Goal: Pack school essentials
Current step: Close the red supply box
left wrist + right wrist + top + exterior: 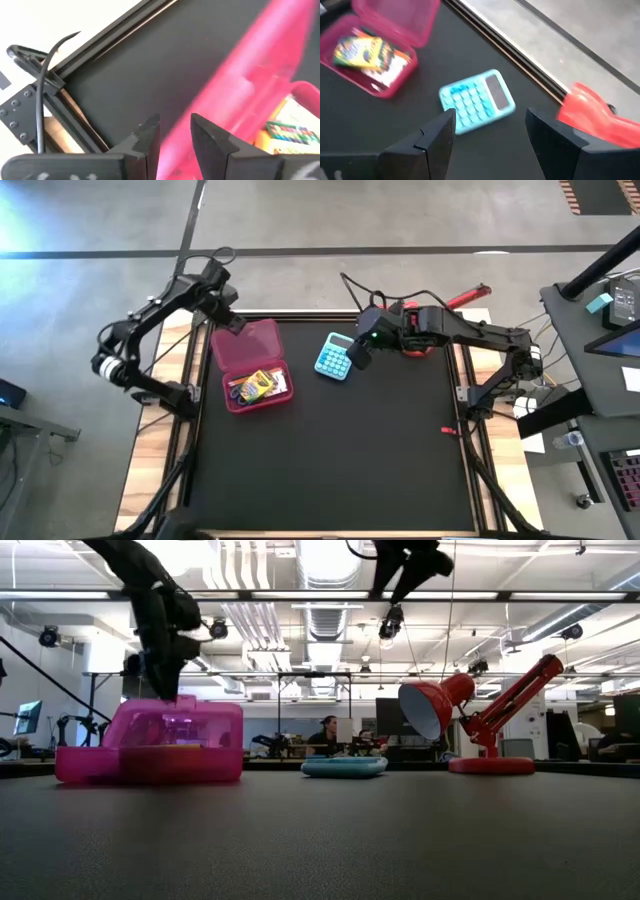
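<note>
A pink plastic box (250, 367) sits at the table's far left with its lid (248, 340) swung open. Its tray (262, 390) holds a yellow-green crayon box (359, 51) and other small stationery beneath it. My left gripper (226, 320) is at the lid's far left corner and open around it. My right gripper (358, 352) hangs open high above the table, by the turquoise calculator (333, 357), and touches nothing. In the low view it shows near the top (392, 625). My left gripper has the free edge of the pink lid (200, 107) between its two fingers (207, 137), near one corner. It comes from above, pointing down. The lid is raised at that edge and tilted up behind the tray, its top line showing above the tray in the low view (175, 702).
A red desk lamp (480, 710) stands at the far right, behind the calculator (344, 766). A small red bit (449, 430) lies at the mat's right edge. The black mat (340, 470) stretches toward the near edge. People sit in the room beyond.
</note>
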